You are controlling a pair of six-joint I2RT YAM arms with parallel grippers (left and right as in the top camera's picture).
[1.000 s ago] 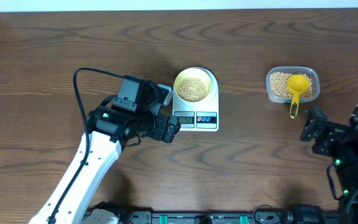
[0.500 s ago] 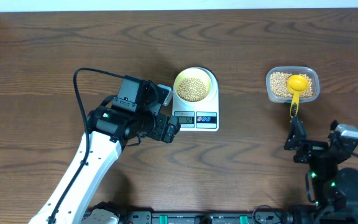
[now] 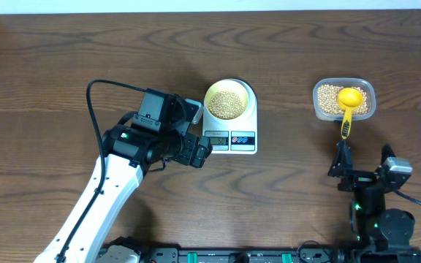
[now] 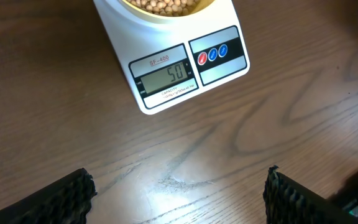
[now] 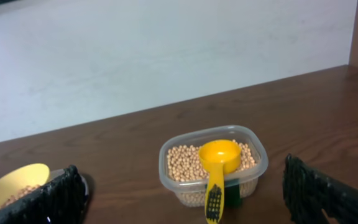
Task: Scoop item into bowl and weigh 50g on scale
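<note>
The beans [image 3: 226, 102] fill the pale-yellow bowl [image 3: 207, 102], which sits on the white scale [image 3: 251, 142]. In the left wrist view the scale [image 4: 120, 37] shows 50 on its display [image 4: 169, 73], with the bowl [image 4: 166, 17] at the top edge. My left gripper [image 3: 199, 152] is open and empty just left of the scale's display end; it also shows in the left wrist view [image 4: 179, 199]. My right gripper [image 3: 362, 162] is open and empty in front of the tub; its wrist view [image 5: 185, 199] shows it too.
A clear plastic tub [image 3: 319, 98] of beans stands at the right, with a bright yellow scoop [image 3: 350, 98] resting in it, handle over the near rim. In the right wrist view the tub [image 5: 185, 186] and scoop [image 5: 219, 155] are straight ahead.
My right arm has drawn back from the right edge toward the table's front and now faces the tub. The left arm, the scale and the bowl have not moved.
</note>
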